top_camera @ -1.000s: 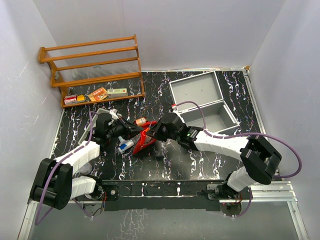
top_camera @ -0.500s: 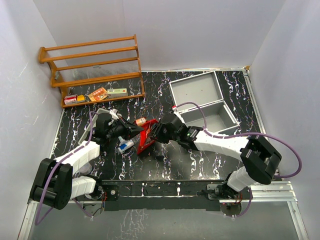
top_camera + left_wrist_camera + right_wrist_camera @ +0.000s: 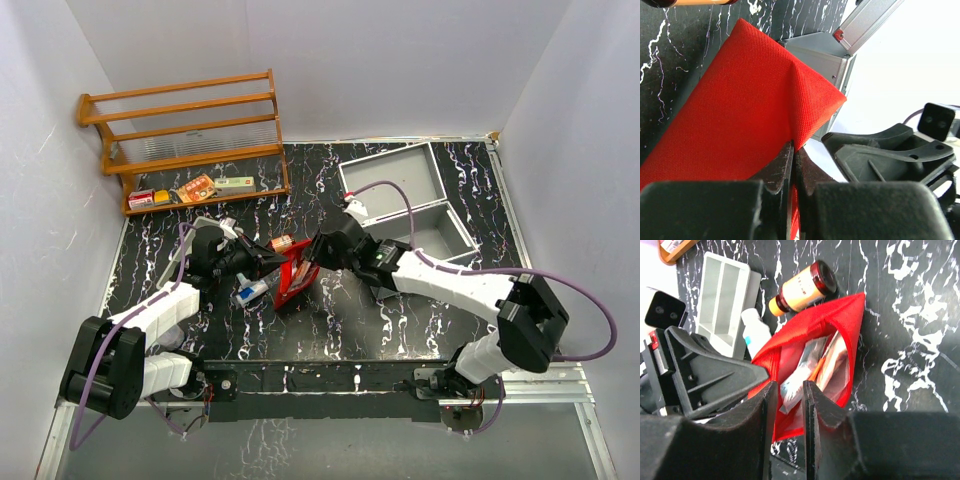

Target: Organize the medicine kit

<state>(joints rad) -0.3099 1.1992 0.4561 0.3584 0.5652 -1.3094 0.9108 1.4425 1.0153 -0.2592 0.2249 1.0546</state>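
The medicine kit (image 3: 428,236), a silver-grey case, stands at the back right with its lid (image 3: 390,176) swung open; one corner of the medicine kit (image 3: 826,59) shows in the left wrist view. A red fabric pouch (image 3: 291,281) stands at the table's middle. My left gripper (image 3: 270,262) is shut on the pouch's edge, and the red pouch (image 3: 745,100) fills that wrist view above the pinching left gripper (image 3: 793,150). My right gripper (image 3: 316,257) hovers over the red pouch (image 3: 850,325). The right gripper (image 3: 788,390) stands open by a narrow gap above the pouch's gaping mouth, where sachets (image 3: 805,372) lie.
A brown bottle (image 3: 801,286), a small white bottle (image 3: 755,331) and a shallow grey divided tray (image 3: 725,297) lie just beyond the pouch. A wooden rack (image 3: 180,130) stands at the back left with small boxes (image 3: 197,188) on its lowest shelf.
My right gripper has gone from shut to open and drawn back a little from the pouch. The left gripper still holds the pouch, which now stands slightly more upright.
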